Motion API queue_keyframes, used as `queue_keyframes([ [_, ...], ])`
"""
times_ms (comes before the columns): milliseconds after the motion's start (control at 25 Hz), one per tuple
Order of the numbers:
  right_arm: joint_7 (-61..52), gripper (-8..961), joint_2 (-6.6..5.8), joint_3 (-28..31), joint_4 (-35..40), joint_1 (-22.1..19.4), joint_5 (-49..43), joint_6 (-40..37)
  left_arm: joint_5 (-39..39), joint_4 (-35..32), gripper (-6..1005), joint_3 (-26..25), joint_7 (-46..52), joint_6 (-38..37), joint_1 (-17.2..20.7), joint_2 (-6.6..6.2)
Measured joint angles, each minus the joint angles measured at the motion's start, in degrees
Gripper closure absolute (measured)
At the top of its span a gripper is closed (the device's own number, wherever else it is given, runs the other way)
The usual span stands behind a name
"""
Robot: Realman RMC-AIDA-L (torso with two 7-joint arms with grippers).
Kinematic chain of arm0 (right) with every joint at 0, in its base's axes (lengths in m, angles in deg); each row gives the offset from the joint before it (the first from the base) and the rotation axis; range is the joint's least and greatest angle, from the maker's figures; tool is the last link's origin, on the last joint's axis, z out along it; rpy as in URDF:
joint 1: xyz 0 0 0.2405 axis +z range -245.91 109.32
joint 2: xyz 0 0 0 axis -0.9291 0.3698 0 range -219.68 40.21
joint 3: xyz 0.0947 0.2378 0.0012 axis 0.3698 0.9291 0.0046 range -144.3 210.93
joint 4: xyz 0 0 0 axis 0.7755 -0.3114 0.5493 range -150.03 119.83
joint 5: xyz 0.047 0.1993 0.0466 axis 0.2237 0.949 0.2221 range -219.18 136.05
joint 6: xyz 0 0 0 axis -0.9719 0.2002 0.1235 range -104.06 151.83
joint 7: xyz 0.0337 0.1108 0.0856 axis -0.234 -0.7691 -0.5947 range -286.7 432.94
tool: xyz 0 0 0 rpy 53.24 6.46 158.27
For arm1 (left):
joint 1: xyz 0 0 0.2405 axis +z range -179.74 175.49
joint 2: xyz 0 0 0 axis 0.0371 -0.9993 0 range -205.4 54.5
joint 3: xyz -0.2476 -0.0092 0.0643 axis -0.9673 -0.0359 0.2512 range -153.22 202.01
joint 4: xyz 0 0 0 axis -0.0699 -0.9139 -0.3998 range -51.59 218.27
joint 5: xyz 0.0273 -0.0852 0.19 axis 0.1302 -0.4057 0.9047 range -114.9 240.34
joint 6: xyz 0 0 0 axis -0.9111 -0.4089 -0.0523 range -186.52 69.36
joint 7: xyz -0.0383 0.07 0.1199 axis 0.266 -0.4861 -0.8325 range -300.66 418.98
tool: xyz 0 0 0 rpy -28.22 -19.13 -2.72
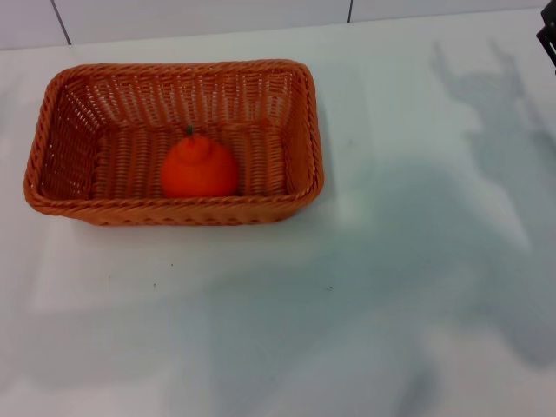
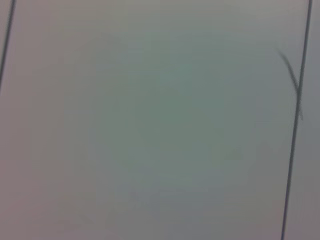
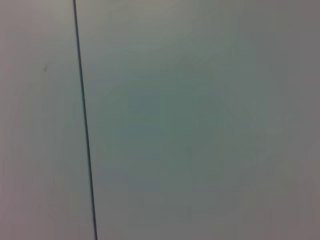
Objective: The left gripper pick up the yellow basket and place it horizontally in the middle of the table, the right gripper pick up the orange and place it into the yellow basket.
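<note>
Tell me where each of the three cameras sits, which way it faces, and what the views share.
Head view: looks forward and down at the white table, where the orange-brown woven wicker basket holds the small round orange; a black sliver of the right gripper shows at the edge.
Left wrist view: faces a plain pale panelled surface with thin dark seams; no gripper shows.
Right wrist view: faces a similar pale surface with one dark seam; no gripper shows.
Shared: both wrist views show only seamed panels, neither basket nor orange.

Right hand [image 1: 549, 39] cut off at head view's edge, fingers unseen.
</note>
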Motion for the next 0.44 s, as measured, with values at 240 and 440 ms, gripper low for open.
queue_keyframes([
  [240,-1.38,18,-0.06,0.0,-1.06,-0.43,-0.03,-1.36,-8.26,6.59,92,-1.7,-9.78,-6.18,0.8,0.07],
  [440,-1.55,18,-0.09,-0.28,-1.11,-0.62,-0.46,-1.99,-8.68,7.5,92,-1.61,-10.02,-6.56,0.96,0.08],
])
